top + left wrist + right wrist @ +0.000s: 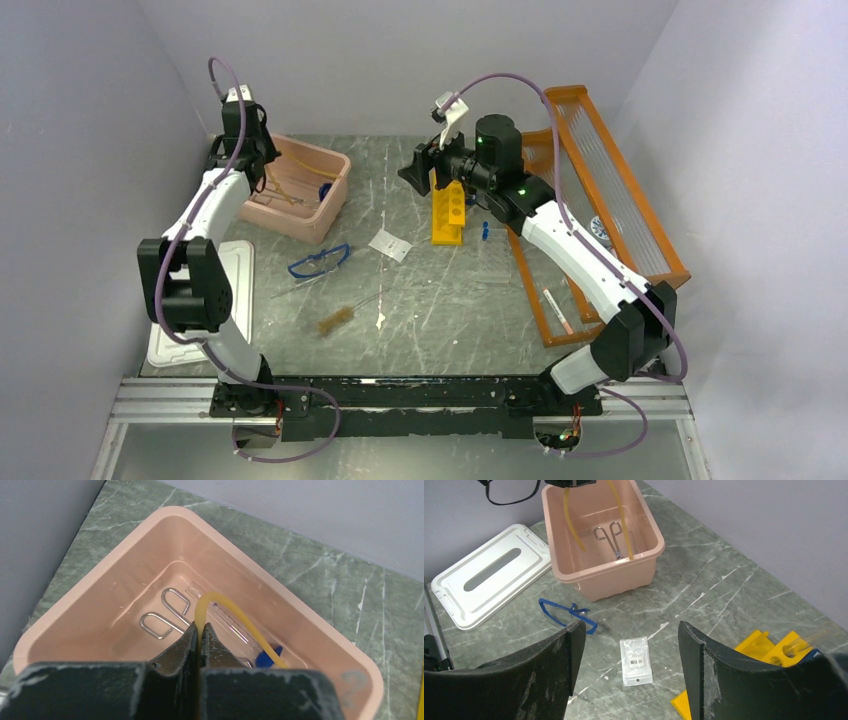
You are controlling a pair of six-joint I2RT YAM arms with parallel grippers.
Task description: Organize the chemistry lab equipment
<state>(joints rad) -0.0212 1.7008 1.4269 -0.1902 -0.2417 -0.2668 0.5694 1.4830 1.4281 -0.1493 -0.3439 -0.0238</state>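
My left gripper [201,630] hangs over the pink tub [90,587], shut on the amber rubber tubing [235,617], which loops down into the tub. Metal scissors [167,612], a clear glass tube [227,625] and a blue cap [265,657] lie on the tub's floor. My right gripper [630,627] is open and empty, raised above the white packet [636,661]. The blue-framed goggles [320,262] and the wire tube brush [337,320] lie on the table in front of the tub. Tiny blue caps [485,230] sit right of a yellow tube stand [448,212].
The tub's white lid [225,270] lies flat at the left edge, beside my left arm. A big orange shelf rack [610,190] fills the right side, with a glass tube [558,310] on its near end. Grey walls close in on three sides.
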